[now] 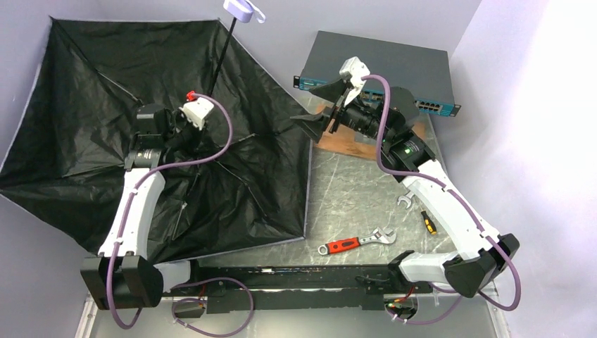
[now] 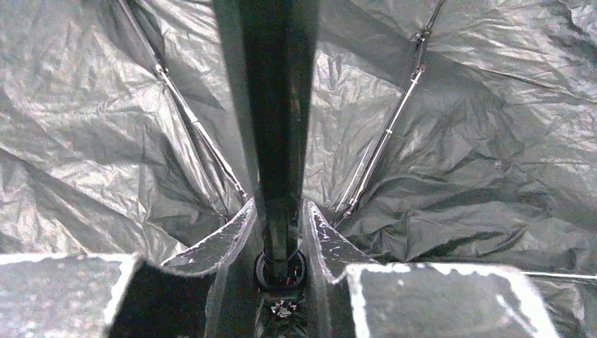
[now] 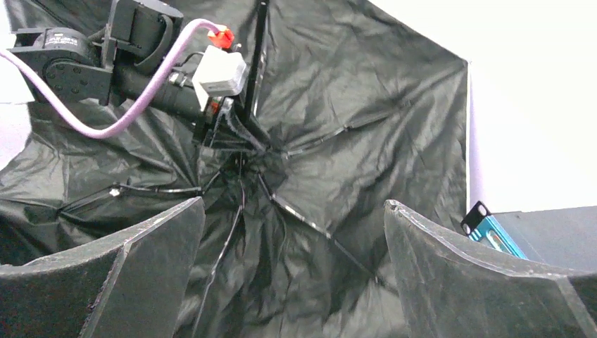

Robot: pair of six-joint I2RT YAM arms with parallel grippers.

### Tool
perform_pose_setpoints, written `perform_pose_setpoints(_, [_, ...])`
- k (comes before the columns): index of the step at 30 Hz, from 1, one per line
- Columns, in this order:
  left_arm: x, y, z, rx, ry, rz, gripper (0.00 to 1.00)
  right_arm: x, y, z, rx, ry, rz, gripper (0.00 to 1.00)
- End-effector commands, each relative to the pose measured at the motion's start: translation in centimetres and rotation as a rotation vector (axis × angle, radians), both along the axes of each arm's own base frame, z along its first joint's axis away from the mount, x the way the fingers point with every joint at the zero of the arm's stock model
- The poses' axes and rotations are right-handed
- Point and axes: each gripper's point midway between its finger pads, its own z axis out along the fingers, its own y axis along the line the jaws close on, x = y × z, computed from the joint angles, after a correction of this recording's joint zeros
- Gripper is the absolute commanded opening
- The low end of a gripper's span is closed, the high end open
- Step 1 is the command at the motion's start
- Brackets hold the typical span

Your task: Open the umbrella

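Left gripper sits at bottom centre of the left wrist view, jaws clenched on the thin black shaft of the umbrella. 2 metal ribs angle away on either side of the shaft against crinkly fabric.

Top view: umbrella is open, its canopy spread across the left half of the frame with the black side facing up. Its right corner hangs above the marbled worktop and its left side reaches the left frame edge. The shaft rises to the lavender handle at top centre.

Right gripper is upper centre-right, just beside the canopy's right edge, jaws released and wide apart, holding nothing. In the right wrist view it points at the canopy's inner side.

A grey network switch and a wooden board sit behind the right arm.

On the worktop at lower centre-right:
- 1 red-handled adjustable wrench
- 1 small spanner, near the right arm
- 1 yellow-and-black screwdriver, also near the right arm
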Motion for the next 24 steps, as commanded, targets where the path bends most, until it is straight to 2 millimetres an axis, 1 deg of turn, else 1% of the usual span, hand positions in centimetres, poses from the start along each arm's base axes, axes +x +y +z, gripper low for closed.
perform_pose_setpoints(1, [-2.9, -7.8, 5.2, -0.209, -0.088, -0.337, 0.0, -0.4, 0.3, 1.7, 0.031, -0.057, 0.041, 0.99])
perform_pose_setpoints(3, [-3.5, -10.0, 4.9, -0.255, -0.036, -0.422, 0.0, -0.2, 0.6, 2.3, 0.047, -0.073, 0.059, 0.99])
perform_pose_setpoints(6, [-3.4, -12.4, 4.4, -0.305, -0.016, -0.483, 0.0, -0.2, 1.2, 4.0, 0.101, -0.096, 0.092, 0.99])
perform_pose_setpoints(8, [-3.3, -14.2, 3.8, -0.306, -0.004, -0.533, 0.0, 0.0, 1.6, 4.9, 0.14, -0.11, 0.107, 0.99])
perform_pose_setpoints(9, [-3.4, -15.4, 3.4, -0.309, 0.006, -0.57, 0.0, 0.1, 1.8, 5.5, 0.16, -0.117, 0.115, 0.98])
perform_pose_setpoints(12, [-3.1, -17.8, 2.6, -0.312, 0.01, -0.631, 0.0, 0.3, 2.1, 7.0, 0.199, -0.131, 0.129, 0.97])
perform_pose_setpoints(14, [-2.6, -18.8, 2.0, -0.32, 0.028, -0.656, 0.0, 0.2, 2.3, 7.7, 0.221, -0.145, 0.144, 0.95])
perform_pose_setpoints(17, [-2.3, -20.0, 1.4, -0.315, 0.037, -0.698, 0.0, 0.6, 2.5, 8.1, 0.253, -0.139, 0.148, 0.93])
perform_pose_setpoints(20, [-2.4, -20.8, 0.6, -0.295, 0.043, -0.727, 0.0, 1.8, 2.8, 8.7, 0.287, -0.127, 0.118, 0.89])
perform_pose_setpoints(24, [-2.6, -21.2, -0.4, -0.289, 0.063, -0.745, 0.0, 3.3, 3.5, 9.6, 0.313, -0.153, 0.077, 0.85])
